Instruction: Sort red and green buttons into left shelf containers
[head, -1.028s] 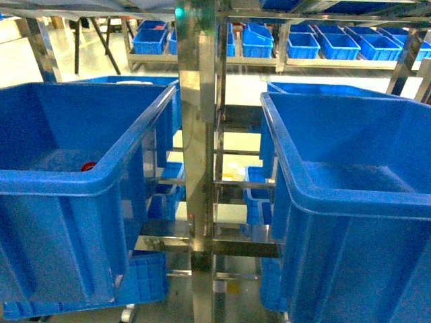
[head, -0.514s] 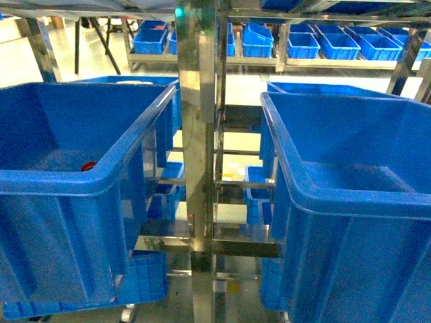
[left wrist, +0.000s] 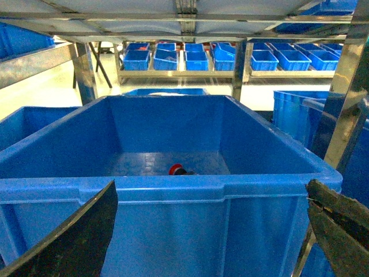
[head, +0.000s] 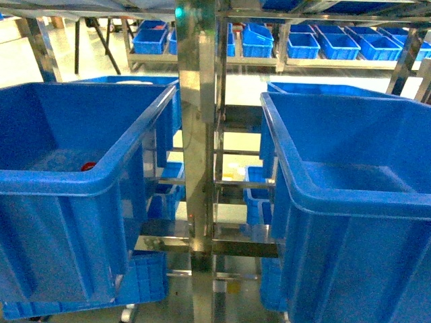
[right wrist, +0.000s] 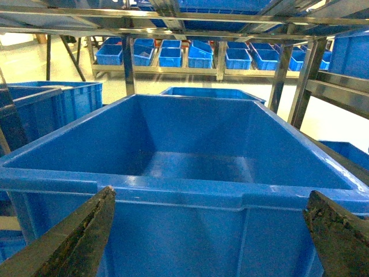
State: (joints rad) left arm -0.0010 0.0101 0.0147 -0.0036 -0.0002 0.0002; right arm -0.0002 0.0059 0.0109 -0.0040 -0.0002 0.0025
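Red button [left wrist: 176, 169] on left crate [left wrist: 167, 187] floor; both jaws wide apart.

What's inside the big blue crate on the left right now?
In the left crate, the left wrist view shows one small red button on the floor near the front, touching a dark bit I can't identify. No green ones show. The near rim hides the floor strip closest to the camera.
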